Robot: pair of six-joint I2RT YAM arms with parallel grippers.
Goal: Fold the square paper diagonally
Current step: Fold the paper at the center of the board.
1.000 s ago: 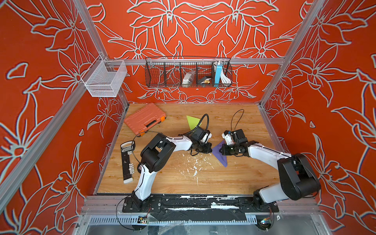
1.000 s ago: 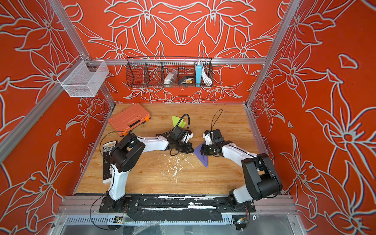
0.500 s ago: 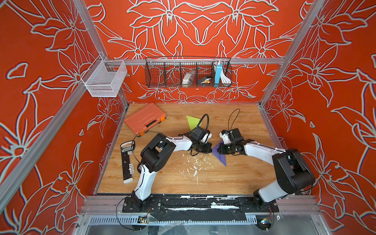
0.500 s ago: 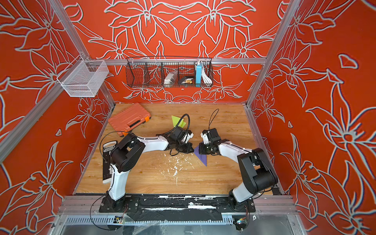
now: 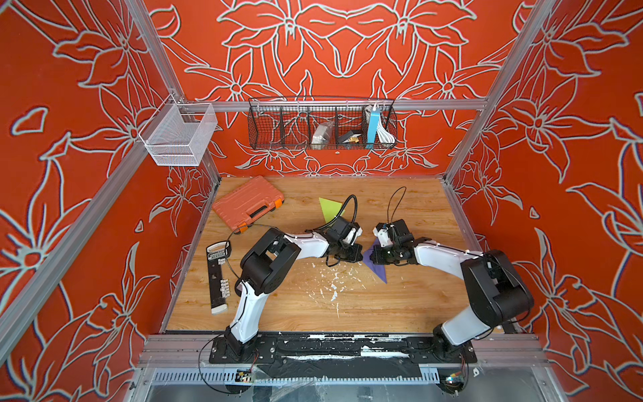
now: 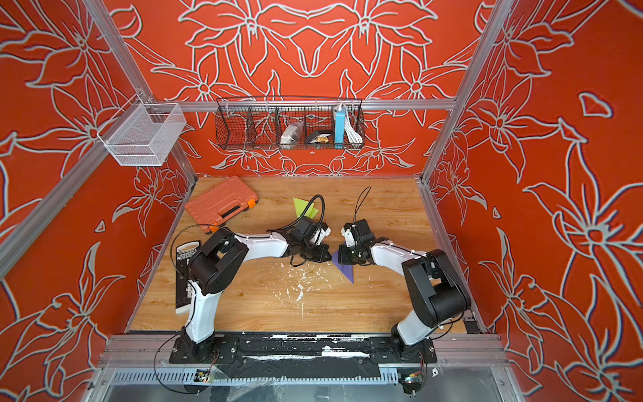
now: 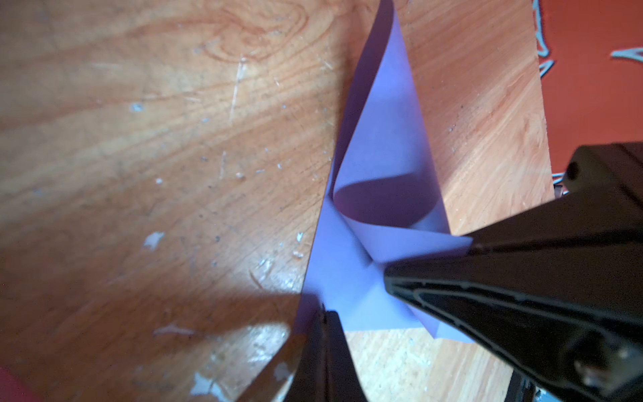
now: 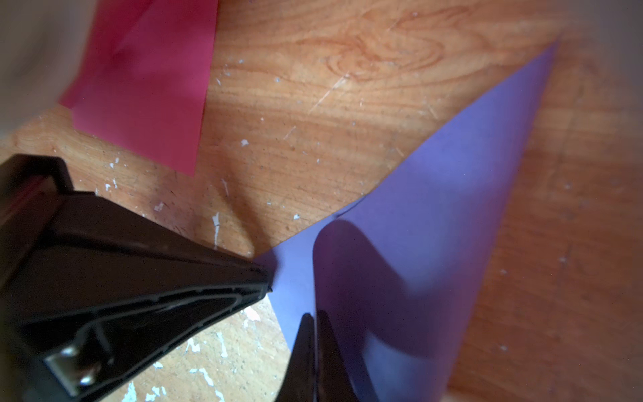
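Purple paper [image 5: 376, 264] lies mid-table, folded into a triangle, its point toward 5 o'clock in both top views; the upper flap bulges up in a loop, not creased flat. Left gripper [image 5: 352, 251] sits at the paper's 9 o'clock edge, jaws together, tip pressing on the paper's edge [image 7: 322, 315]. Right gripper [image 5: 377, 255] over the paper's middle, from its 3 o'clock side, jaws together, tips on the paper [image 8: 313, 323]. Grippers near each other, tight gap. Green paper [image 5: 330, 208] at 11 o'clock, orange case [image 5: 247, 202] at 10. White flecks [image 5: 332, 282] at 7 o'clock; bare wood toward 6 o'clock.
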